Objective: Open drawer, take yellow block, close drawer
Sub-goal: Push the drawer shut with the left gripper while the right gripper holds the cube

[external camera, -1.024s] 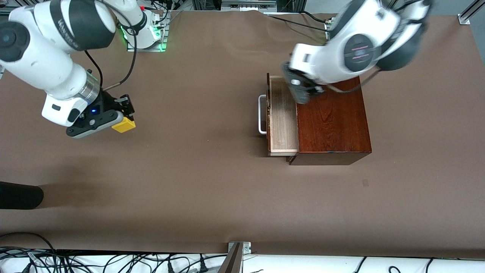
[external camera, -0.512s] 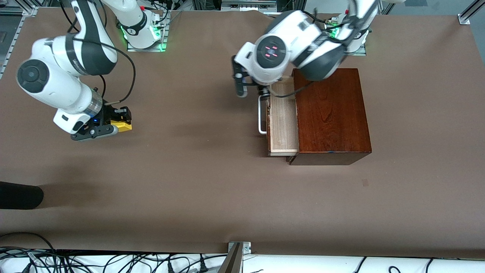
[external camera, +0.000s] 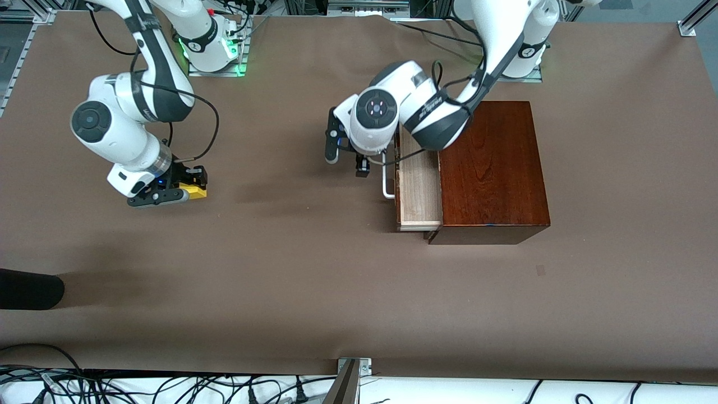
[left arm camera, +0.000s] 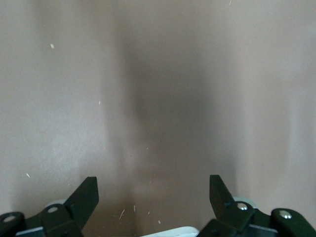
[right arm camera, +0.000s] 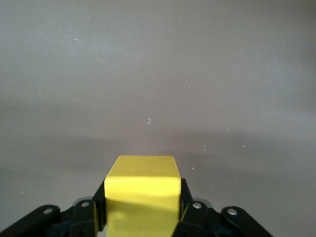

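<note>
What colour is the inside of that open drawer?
Pale, light wood inside the drawer; the front view shows it best.

A bright yellow block [external camera: 196, 191] is showing between black fingers [right arm camera: 190, 213]; a glossy reddish-brown box [external camera: 491, 168] is showing a pale drawer [external camera: 418, 182], white-handled.

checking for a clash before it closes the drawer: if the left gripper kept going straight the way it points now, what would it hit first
Most likely the bare brown table. The left gripper points down with its fingers spread, and its wrist view shows only tabletop ahead. It hangs beside the white handle of the drawer, though its height is unclear.
</note>
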